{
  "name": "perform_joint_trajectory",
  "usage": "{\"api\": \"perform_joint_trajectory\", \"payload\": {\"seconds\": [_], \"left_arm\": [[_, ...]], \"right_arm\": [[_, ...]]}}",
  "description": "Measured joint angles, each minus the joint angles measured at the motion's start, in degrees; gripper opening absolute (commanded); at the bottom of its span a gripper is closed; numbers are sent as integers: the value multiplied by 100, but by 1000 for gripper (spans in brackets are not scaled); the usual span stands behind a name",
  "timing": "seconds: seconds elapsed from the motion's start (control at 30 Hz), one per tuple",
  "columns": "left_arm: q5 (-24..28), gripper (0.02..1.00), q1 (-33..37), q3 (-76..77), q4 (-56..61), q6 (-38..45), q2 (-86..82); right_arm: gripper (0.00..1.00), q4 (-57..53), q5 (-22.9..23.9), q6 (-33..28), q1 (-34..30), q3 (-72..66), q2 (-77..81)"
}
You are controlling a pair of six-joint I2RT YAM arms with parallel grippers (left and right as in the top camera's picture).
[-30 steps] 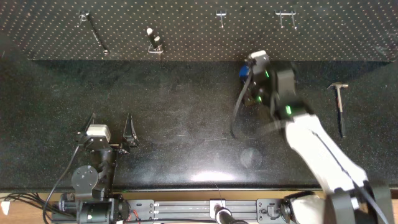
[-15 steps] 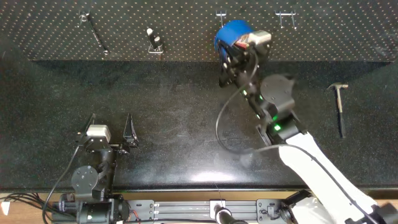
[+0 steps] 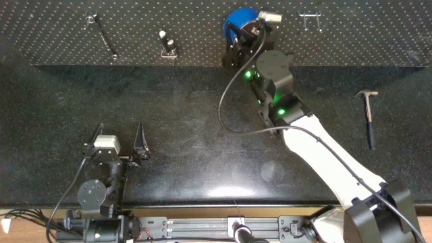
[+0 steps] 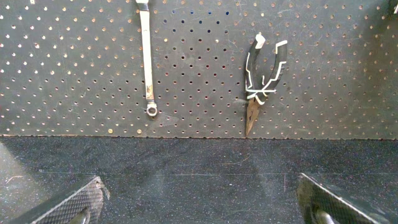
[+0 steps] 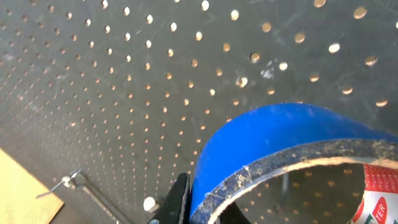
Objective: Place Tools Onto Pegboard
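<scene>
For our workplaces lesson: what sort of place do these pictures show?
Probably a workshop-style tool station: a pegboard with a wrench and pliers hanging on it, a hammer lying on the dark worktop, and the right claw holding blue tape up at the board.

Cnt: 1 wrench, 1 pr pliers, 1 blue tape roll, 1 hammer, 1 pegboard

The tape roll is smooth blue plastic, its edge rough; pegboard matt, perforated; wrench bright metal.
</scene>
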Motion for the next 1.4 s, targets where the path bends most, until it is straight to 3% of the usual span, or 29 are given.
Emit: {"api": "perform_joint_trajectory", "payload": {"seconds": [0.2,0.37,0.87,0.9,0.93,0.97,1.0,1.17,1.4], "left_arm": [[0,993,0,0,-2,0,0],[0,993,0,0,-2,0,0],[0,993,0,0,0,0,0],[0,993,0,0,0,0,0],[0,996,0,0,-2,0,0],[0,993,0,0,-2,0,0],[0,993,0,0,-2,0,0],[0,991,0,0,0,0,0],[0,993,0,0,-2,0,0]], "right_arm": [[75,-28,297,46,127,354,374],[77,-2,293,431,184,374,380],[75,212,68,560,192,374,568],[95,212,68,560,192,374,566],[215,212,68,560,192,374,566],[215,214,66,575,192,374,566],[283,210,63,601,188,374,568],[283,90,20,621,186,385,566],[246,-944,-472,614,127,428,92]]}}
